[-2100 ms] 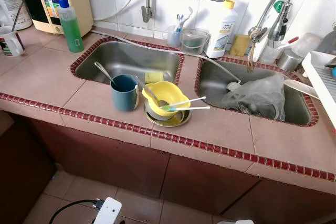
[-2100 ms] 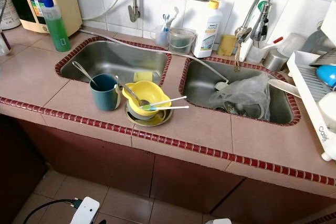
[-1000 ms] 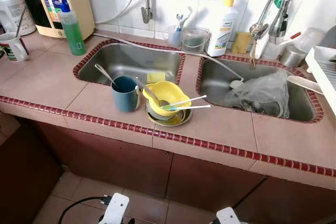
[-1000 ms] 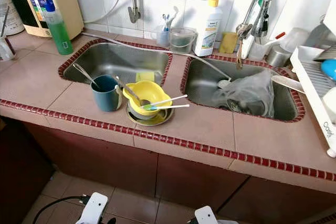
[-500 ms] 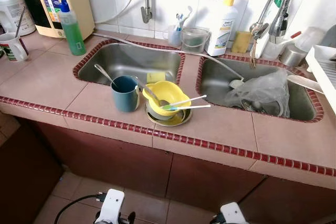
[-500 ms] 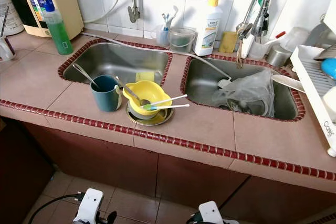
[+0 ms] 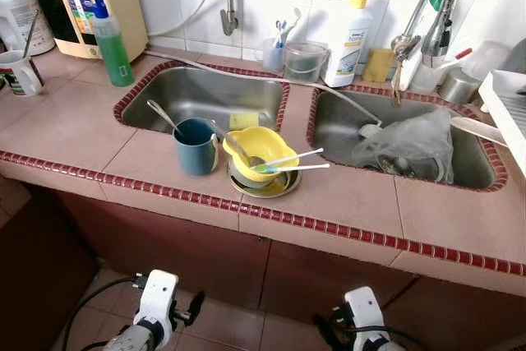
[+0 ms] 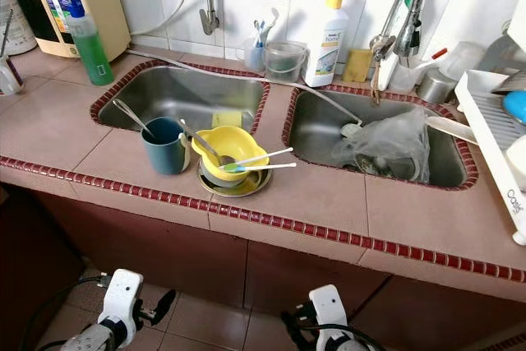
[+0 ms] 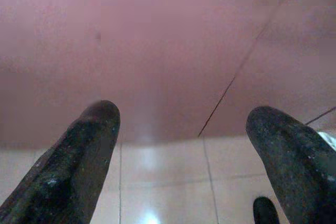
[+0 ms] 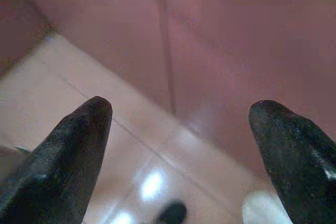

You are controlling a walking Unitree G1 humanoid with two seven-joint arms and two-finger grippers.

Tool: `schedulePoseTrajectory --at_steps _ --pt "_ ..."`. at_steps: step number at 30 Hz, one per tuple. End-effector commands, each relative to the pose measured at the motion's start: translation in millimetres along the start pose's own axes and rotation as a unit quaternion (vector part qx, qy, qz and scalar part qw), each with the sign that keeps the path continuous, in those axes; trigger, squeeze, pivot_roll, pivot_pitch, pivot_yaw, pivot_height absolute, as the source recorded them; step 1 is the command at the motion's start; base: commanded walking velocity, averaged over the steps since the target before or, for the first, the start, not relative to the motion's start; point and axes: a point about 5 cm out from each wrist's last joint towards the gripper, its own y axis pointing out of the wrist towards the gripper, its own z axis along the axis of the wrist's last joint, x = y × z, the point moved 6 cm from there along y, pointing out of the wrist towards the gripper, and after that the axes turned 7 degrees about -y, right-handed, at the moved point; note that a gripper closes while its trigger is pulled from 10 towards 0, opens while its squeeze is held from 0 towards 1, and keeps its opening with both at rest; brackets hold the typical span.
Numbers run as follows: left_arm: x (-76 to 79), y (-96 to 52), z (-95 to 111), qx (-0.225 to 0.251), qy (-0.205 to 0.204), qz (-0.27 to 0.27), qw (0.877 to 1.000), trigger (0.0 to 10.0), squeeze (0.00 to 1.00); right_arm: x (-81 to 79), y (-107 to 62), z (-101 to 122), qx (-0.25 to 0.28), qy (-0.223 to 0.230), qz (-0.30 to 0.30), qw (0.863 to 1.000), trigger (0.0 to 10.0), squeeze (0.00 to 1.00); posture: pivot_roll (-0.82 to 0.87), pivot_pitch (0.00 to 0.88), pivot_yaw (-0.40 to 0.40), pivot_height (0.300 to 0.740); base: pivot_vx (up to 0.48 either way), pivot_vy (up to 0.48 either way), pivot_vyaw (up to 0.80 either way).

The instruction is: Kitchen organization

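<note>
Both arms are seen low at the 6 o'clock edge of the head views, in front of the dark red cabinet doors (image 7: 246, 260) and above the tiled floor (image 7: 222, 330). The left gripper (image 9: 181, 129) is held at about 7 o'clock in the left eye view, its white wrist housing upright and a black cable trailing from it; in its wrist view its two black fingers (image 9: 79, 156) are spread wide apart, released, with nothing between them, and are pointed at the cabinet front and floor. The right gripper (image 10: 181, 124) is held at about 5 o'clock, likewise with fingers (image 10: 63, 150) splayed and empty, aimed at the foot of the cabinet.

On the pink tiled counter (image 7: 74, 121), in front of the left sink and toward the front edge, a teal mug (image 7: 195, 145) with a spoon in it is set just beside a yellow bowl (image 7: 261, 150), at the bowl's 9 o'clock. The bowl is stacked on a smaller dish and a plate, and two white-handled utensils (image 7: 292, 162) are laid across it, pointing to 3 o'clock. A yellow sponge (image 7: 242, 120) is lodged in the left sink (image 7: 197, 92) at the bowl's 12 o'clock. A crumpled clear plastic bag (image 7: 411, 145) is lying in the right sink (image 7: 337, 129). A green soap bottle (image 7: 111, 43) stands at 10 o'clock and a white detergent bottle (image 7: 345, 43) at 1 o'clock.
</note>
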Motion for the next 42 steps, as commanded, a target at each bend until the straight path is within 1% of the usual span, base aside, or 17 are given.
schedulePoseTrajectory --at_steps 1,2,6,9,11,12,13,15,17,18,20,24,28,30,34,38,42 --pt "9.3 -2.0 8.1 0.022 0.025 -0.041 0.999 10.0 0.0 -11.2 2.3 17.4 0.045 -0.007 0.043 0.998 10.0 0.0 0.1 0.0 -0.042 0.74 0.0 0.0 0.0" --pt "9.3 -2.0 8.1 0.022 0.025 -0.041 0.999 10.0 0.0 -11.2 2.3 17.4 0.045 -0.007 0.043 0.998 10.0 0.0 0.1 0.0 -0.042 0.74 0.0 0.0 0.0" --pt "34.9 -7.0 29.7 0.065 0.067 -0.142 0.985 10.0 0.0 -27.7 -1.4 45.6 0.105 -0.02 0.139 0.984 10.0 0.0 0.11 0.0 -0.039 0.74 0.0 0.0 0.0" --pt "52.6 -16.8 44.5 0.083 0.088 -0.222 0.968 10.0 0.0 -33.3 -9.7 65.9 0.135 -0.034 0.191 0.972 10.0 0.0 0.11 0.0 -0.041 0.74 0.0 0.0 0.0" --pt "55.0 -29.9 65.4 0.085 0.091 -0.281 0.952 10.0 0.0 -39.1 -30.7 93.2 0.165 -0.05 0.255 0.951 10.0 0.0 0.12 0.0 -0.044 0.74 0.0 0.0 0.0" --pt "55.0 -29.9 65.4 0.085 0.091 -0.281 0.952 10.0 0.0 -39.1 -30.7 93.2 0.165 -0.05 0.255 0.951 10.0 0.0 0.12 0.0 -0.044 0.74 0.0 0.0 0.0" --pt "55.9 -38.4 79.1 0.09 0.098 -0.307 0.942 10.0 0.0 -40.2 -43.6 105.7 0.174 -0.049 0.288 0.94 10.0 0.0 0.12 0.0 -0.046 0.74 0.0 0.0 0.0" --pt "56.6 -42.3 83.8 0.09 0.102 -0.317 0.939 10.0 0.0 -40.5 -49.1 110.0 0.177 -0.046 0.301 0.936 10.0 0.0 0.12 0.0 -0.046 0.74 0.0 0.0 0.0" --pt "54.7 -57.7 109.3 0.091 0.117 -0.348 0.926 10.0 0.0 -34.3 -77.3 134.7 0.193 -0.04 0.354 0.914 10.0 0.0 0.12 0.0 -0.047 0.74 0.0 0.0 0.0" --pt "54.4 -62.3 120.2 0.094 0.124 -0.355 0.922 10.0 0.0 -30.6 -85.0 146.5 0.203 -0.043 0.359 0.91 10.0 0.0 0.12 0.0 -0.047 0.74 0.0 0.0 0.0" --pt "53.6 -63.6 126.6 0.096 0.124 -0.357 0.921 10.0 0.0 -27.4 -87.1 153.7 0.21 -0.045 0.356 0.909 10.0 0.0 0.12 0.0 -0.047 0.74 0.0 0.0 0.0" --pt "53.5 -68.4 158.1 0.12 0.121 -0.356 0.919 10.0 0.0 -24.3 -98.6 183.2 0.242 -0.036 0.359 0.901 10.0 0.0 0.12 0.0 -0.05 0.74 0.0 0.0 0.0" --pt "50.8 -74.4 203.4 0.167 0.119 -0.341 0.917 10.0 0.0 -21.5 -110.2 220.6 0.288 -0.055 0.347 0.891 10.0 0.0 0.12 0.0 -0.05 0.74 0.0 0.0 0.0" --pt "49.9 -75.3 211.3 0.175 0.118 -0.335 0.918 10.0 0.0 -19.6 -111.9 228.2 0.297 -0.052 0.343 0.89 10.0 0.0 0.12 0.0 -0.05 0.74 0.0 0.0 0.0" --pt "40.4 -78.6 255.6 0.229 0.098 -0.301 0.92 10.0 0.0 -4.9 -117.2 271.4 0.36 -0.058 0.3 0.882 10.0 0.0 0.12 0.0 -0.051 0.74 0.0 0.0 0.0" --pt "31.3 -74.8 274.5 0.261 0.093 -0.259 0.925 10.0 0.0 5.6 -113.6 289.4 0.389 -0.057 0.259 0.882 10.0 0.0 0.12 0.0 -0.05 0.74 0.0 0.0 0.0" --pt "19.4 -65.7 288.7 0.275 0.073 -0.191 0.939 10.0 0.0 25.4 -103.9 309.8 0.421 -0.039 0.175 0.889 10.0 0.0 0.12 0.0 -0.051 0.74 0.0 0.0 0.0"
